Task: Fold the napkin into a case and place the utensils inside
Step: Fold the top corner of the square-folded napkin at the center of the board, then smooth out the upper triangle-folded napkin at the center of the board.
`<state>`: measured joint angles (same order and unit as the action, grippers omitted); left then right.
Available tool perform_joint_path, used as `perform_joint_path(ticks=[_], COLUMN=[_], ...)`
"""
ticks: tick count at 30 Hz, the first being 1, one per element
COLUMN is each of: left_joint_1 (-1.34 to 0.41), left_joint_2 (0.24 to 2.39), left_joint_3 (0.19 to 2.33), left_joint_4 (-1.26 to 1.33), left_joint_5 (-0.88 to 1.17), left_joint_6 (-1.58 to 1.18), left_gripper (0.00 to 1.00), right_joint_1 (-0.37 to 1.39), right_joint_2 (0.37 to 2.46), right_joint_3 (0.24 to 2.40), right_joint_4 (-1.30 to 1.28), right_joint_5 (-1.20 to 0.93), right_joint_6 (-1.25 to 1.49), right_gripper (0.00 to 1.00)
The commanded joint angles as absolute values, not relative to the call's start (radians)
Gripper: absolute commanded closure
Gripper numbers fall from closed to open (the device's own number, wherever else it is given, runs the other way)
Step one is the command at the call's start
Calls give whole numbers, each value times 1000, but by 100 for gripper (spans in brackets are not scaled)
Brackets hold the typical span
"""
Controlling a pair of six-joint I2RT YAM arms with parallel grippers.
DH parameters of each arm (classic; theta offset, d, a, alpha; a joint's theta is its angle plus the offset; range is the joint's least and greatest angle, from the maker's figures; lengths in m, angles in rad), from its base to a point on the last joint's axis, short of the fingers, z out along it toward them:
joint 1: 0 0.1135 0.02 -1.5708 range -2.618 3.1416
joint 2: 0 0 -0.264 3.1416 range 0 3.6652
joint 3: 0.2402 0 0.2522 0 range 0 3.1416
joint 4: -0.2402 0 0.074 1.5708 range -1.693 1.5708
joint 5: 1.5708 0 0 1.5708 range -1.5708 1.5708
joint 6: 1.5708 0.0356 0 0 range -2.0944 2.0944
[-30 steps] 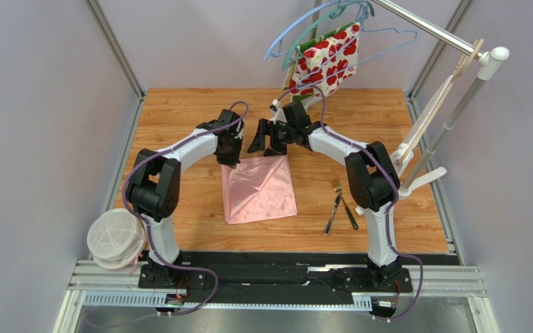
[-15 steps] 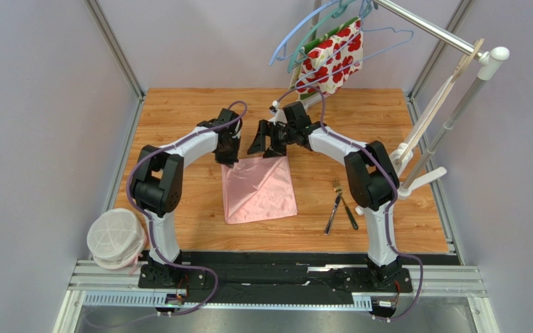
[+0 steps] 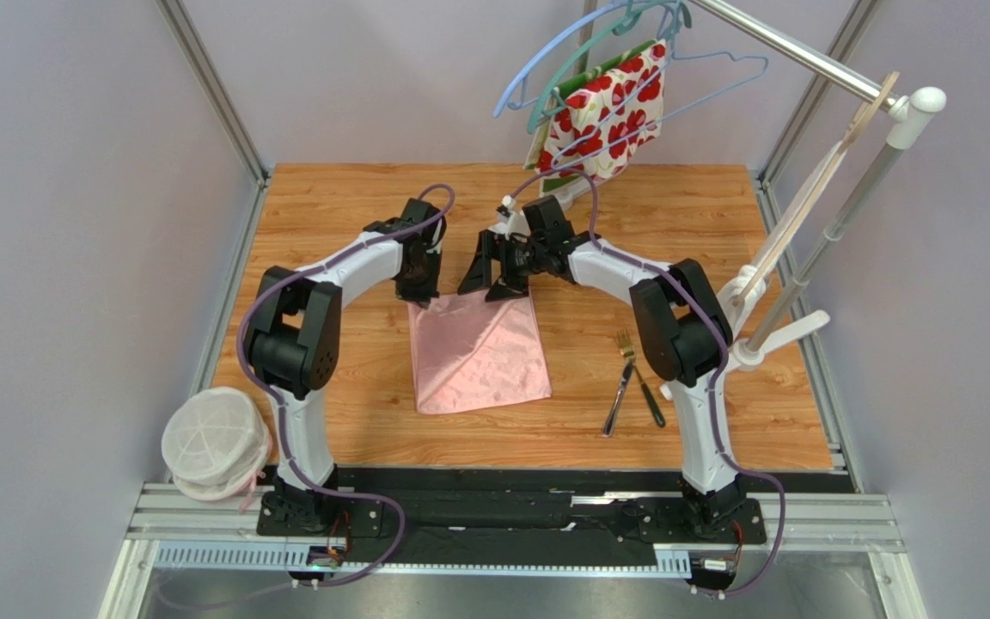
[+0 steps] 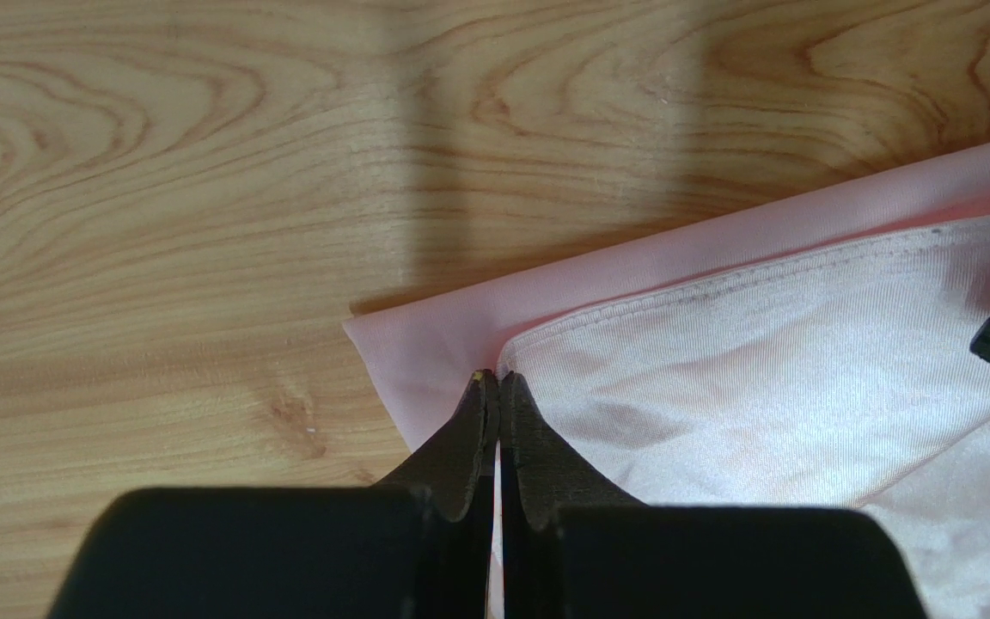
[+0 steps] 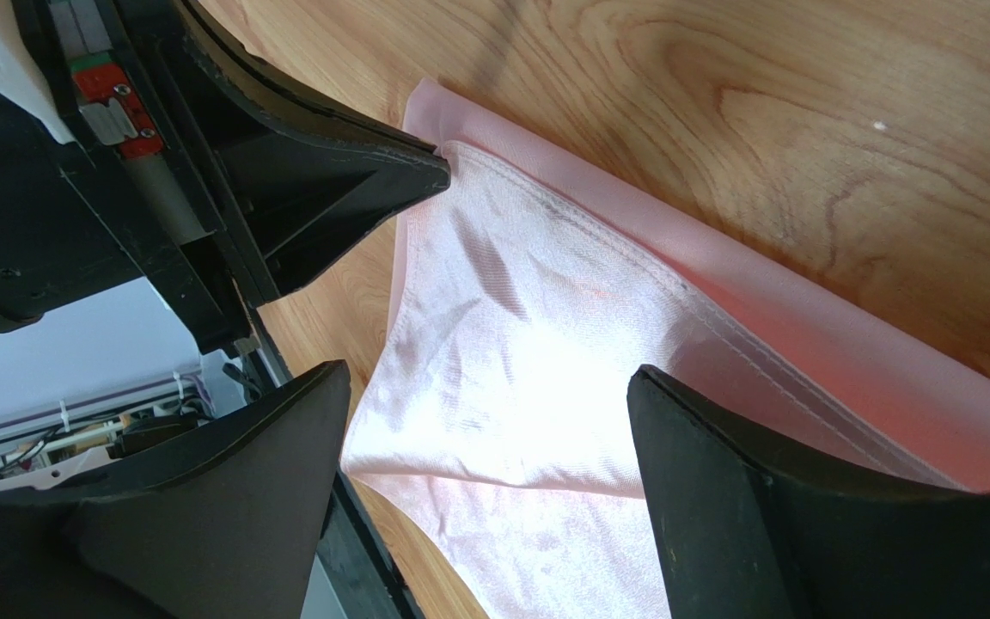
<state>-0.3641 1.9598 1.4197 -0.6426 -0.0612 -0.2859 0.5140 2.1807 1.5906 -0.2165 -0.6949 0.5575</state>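
Top external view: the left claw [image 3: 424, 292], pinched shut on a corner of the napkin [image 3: 481, 355], is holding it in place; the right claw [image 3: 498, 275] waits wide open.

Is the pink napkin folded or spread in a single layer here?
Folded: the napkin shows a hemmed top layer lying on a lower layer, its corner pinched by the left gripper.

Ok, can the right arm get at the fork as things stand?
Probably yes: the right tool is open and empty, and the fork lies in the open right of the napkin; the arm would have to fold back.
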Motion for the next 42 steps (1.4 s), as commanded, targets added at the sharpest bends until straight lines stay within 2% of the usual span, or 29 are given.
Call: perform_joint_path(ticks=[1, 25, 27, 28, 30, 31, 32, 33, 36, 38, 40, 42], left_joint_1=[-356, -344, -344, -344, -344, -345, -344, -345, -342, -342, -344, -345], left_joint_2=[1980, 1941, 1915, 1896, 1798, 1757, 1671, 1626, 1439, 1343, 1330, 1367], left_joint_3=[1465, 1440, 1430, 1419, 1347, 1316, 1287, 1228, 1062, 968, 855, 810], left_joint_4=[-627, -617, -621, -617, -570, -551, -539, -526, -453, -373, -214, -132], left_joint_5=[-63, -124, -153, -161, -144, -129, -117, -94, -8, 96, 288, 380], left_joint_6=[-293, -311, -327, -336, -365, -377, -406, -422, -503, -569, -621, -649], left_gripper=[100, 99, 91, 74, 61, 41, 34, 33, 35, 58, 93, 99], right_joint_1=[517, 511, 511, 512, 511, 511, 511, 511, 511, 511, 512, 514], right_joint_2=[2197, 2283, 2292, 2293, 2293, 2293, 2295, 2293, 2287, 2296, 2309, 2321], right_joint_3=[1601, 1654, 1661, 1661, 1663, 1666, 1666, 1664, 1661, 1670, 1680, 1695], right_joint_4=[-173, -170, -170, -170, -170, -170, -170, -170, -170, -163, -149, -152], right_joint_5=[-713, -733, -742, -741, -742, -744, -752, -756, -759, -771, -788, -793], right_joint_6=[555, 546, 548, 548, 549, 549, 551, 549, 551, 561, 574, 578], right_gripper=[17, 17, 17, 17, 17, 17, 17, 17, 17, 17, 17, 17])
